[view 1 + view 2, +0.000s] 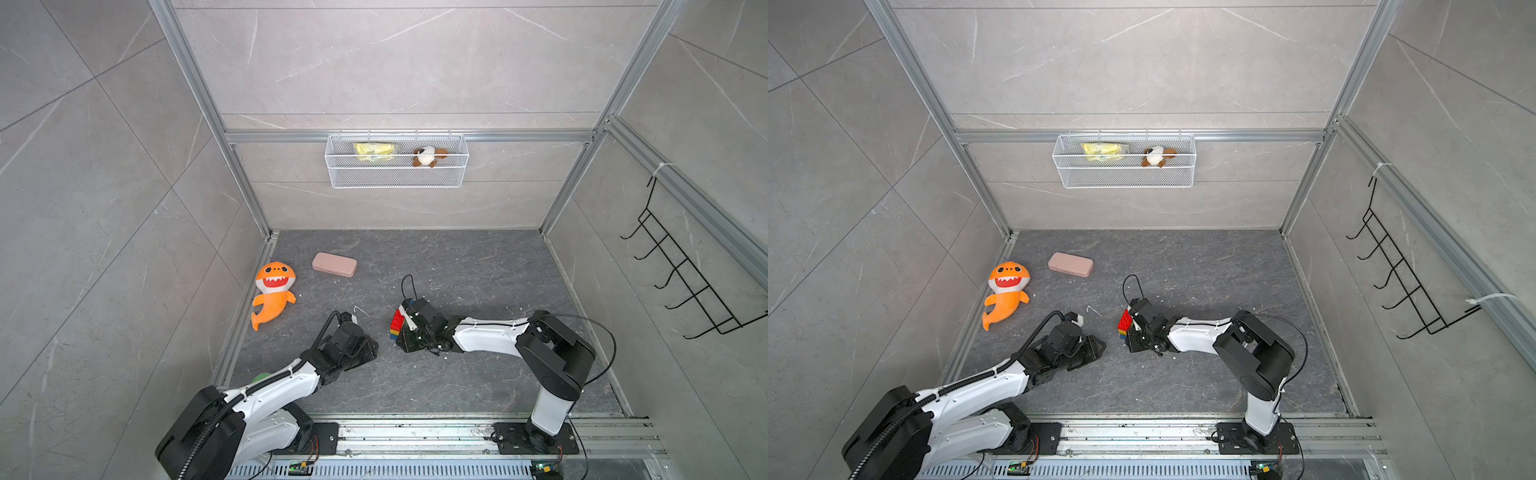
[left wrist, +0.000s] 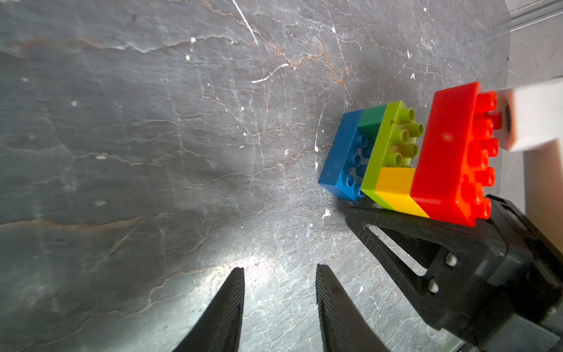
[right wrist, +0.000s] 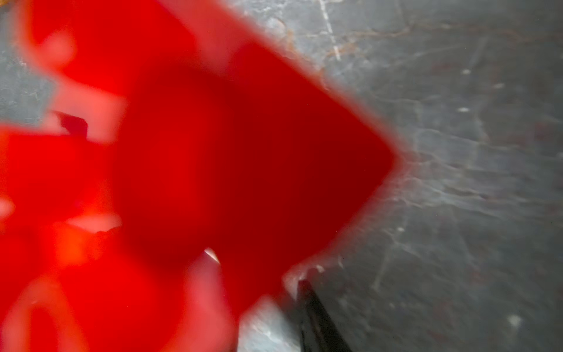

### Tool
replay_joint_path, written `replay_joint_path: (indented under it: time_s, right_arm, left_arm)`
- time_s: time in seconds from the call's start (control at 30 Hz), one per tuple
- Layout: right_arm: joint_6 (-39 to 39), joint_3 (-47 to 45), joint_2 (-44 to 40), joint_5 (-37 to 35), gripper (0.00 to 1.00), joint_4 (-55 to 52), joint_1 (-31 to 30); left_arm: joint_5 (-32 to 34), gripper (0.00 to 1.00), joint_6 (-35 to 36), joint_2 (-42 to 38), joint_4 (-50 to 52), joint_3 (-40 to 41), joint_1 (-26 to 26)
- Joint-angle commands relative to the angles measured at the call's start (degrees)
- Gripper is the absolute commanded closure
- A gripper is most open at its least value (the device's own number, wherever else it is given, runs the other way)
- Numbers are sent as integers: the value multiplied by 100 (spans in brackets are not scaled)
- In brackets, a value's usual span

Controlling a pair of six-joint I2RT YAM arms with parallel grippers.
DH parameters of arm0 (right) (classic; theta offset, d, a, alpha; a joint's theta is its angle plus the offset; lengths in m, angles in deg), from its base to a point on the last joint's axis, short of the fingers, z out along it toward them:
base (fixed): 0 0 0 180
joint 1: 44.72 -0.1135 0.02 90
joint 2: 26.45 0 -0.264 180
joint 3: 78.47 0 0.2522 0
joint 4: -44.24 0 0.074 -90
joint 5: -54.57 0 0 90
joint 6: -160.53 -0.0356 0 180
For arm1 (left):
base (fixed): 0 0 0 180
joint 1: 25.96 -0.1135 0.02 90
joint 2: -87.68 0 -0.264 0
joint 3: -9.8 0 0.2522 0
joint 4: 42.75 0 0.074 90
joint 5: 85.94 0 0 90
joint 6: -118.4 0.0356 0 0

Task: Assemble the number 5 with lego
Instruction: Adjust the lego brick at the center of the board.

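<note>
The right arm's fingers (image 2: 396,225) gripped a stack of red, yellow, lime, dark green and blue studded plastic bricks (image 2: 393,183), blue end near the dark stone worktop (image 2: 152,152), apparently for set-down. The left arm's fingers (image 2: 225,311) hovered beside it, narrowly parted and empty.

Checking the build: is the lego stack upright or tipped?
Upright: the lego stack has studs pointing up, its colour layers running up from the table.

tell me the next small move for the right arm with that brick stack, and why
Probably lower the lego number 5 onto the table and open the right gripper. Its red, yellow, green and blue layers already look joined, it hangs upright close to the table, and the open left gripper holds nothing to add.
</note>
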Motion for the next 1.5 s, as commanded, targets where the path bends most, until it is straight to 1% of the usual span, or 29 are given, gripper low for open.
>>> replay_joint_path:
  time_s: [0.0, 0.13, 0.17, 0.27, 0.43, 0.57, 0.73, 0.9, 1.1, 1.27, 1.47]
  right_arm:
    - [-204, 77, 296, 38, 65, -43, -133]
    - [-226, 110, 357, 95, 65, 82, -196]
    - [-202, 88, 325, 126, 65, 111, -202]
    - [-100, -78, 79, 140, 64, 109, -208]
    - [45, -566, -684, -5, 61, -55, -209]
    - [100, -946, -1270, -275, 59, -303, -181]
    - [78, -1365, -1845, -454, 57, -397, -21]
    - [83, -1544, -1965, -409, 57, -320, 152]
    - [49, -1685, -1951, -321, 57, -171, 296]
    - [52, -1768, -2011, -252, 57, -111, 384]
    - [68, -1855, -2108, -186, 58, -92, 482]
  left_arm:
    - [153, 57, 12, -173, 209, 71, -48]
    - [159, 56, 62, -223, 209, 76, -48]
    - [159, 55, 110, -231, 200, 66, -53]
    - [163, 45, 318, -240, 204, -31, -44]
    - [115, 30, 766, -198, 205, -281, -44]
    - [38, 23, 1027, -171, 121, -473, -31]
    - [30, 18, 1294, 108, 109, -805, 67]
    - [263, 15, 1533, 599, 197, -1303, 297]
    - [622, 16, 1708, 1230, 499, -1878, 573]
    - [829, 24, 1733, 1588, 678, -2184, 641]
    - [884, 35, 1764, 1902, 806, -2438, 651]
